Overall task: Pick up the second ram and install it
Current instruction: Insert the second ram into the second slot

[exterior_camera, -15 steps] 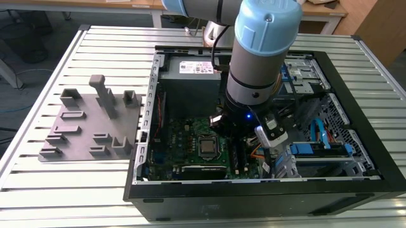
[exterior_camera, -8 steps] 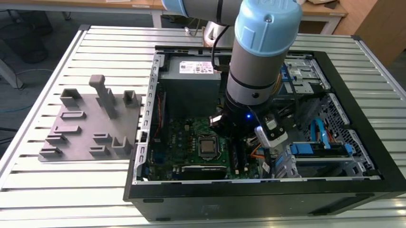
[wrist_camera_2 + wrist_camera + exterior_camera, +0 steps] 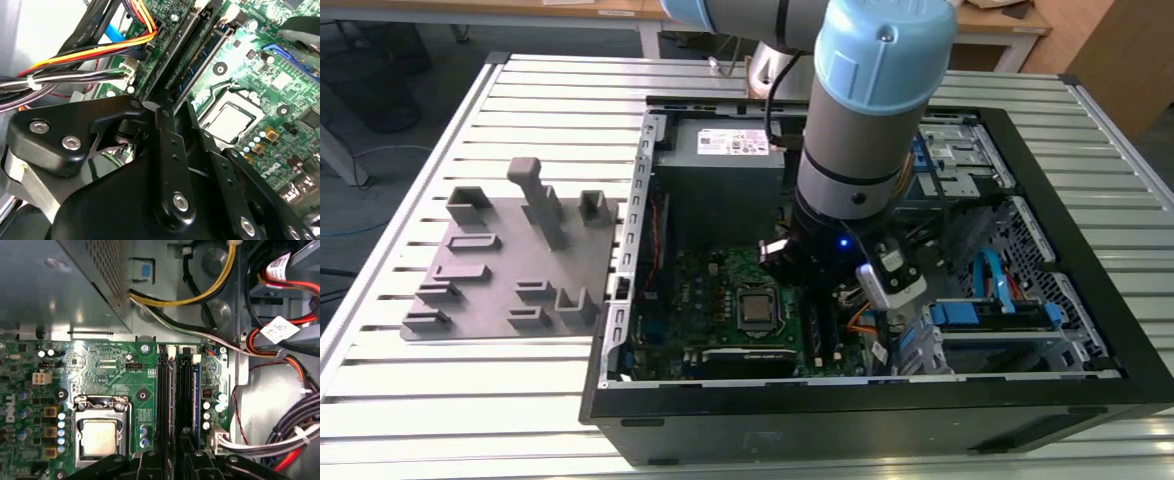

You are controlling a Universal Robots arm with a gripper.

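Gripper (image 3: 817, 300) position: low inside the open computer case (image 3: 1014, 415), hanging straight down from the arm (image 3: 867, 120) over the memory slots on the exterior view's right of the processor socket (image 3: 755, 305). In both wrist views its black linkage (image 3: 165, 150) lines up with the row of slots and ends just above them. The gripper (image 3: 177, 460) stands slightly open; whether it has hold of anything cannot be told: its own body hides the tips.

Second ram (image 3: 202, 62) location: upright in a slot on the motherboard (image 3: 280, 80), running parallel to the neighbouring dark slots. In the first wrist view it stands between the gripper's fingers, in a slot nearer the processor socket (image 3: 100, 435). The gripper's tip (image 3: 159, 106) is at one end of this slot row, very near the board; contact cannot be confirmed.

Surroundings: a bundle of yellow, orange and black cables (image 3: 105, 47) runs beside the slots to a connector on the motherboard edge. The grey power supply (image 3: 720, 160) fills the far corner of the case. The case lies on its side on a slatted metal table (image 3: 480, 400). On the exterior view's left, well apart from the case, stands a grey plastic block (image 3: 507, 260) with slots.
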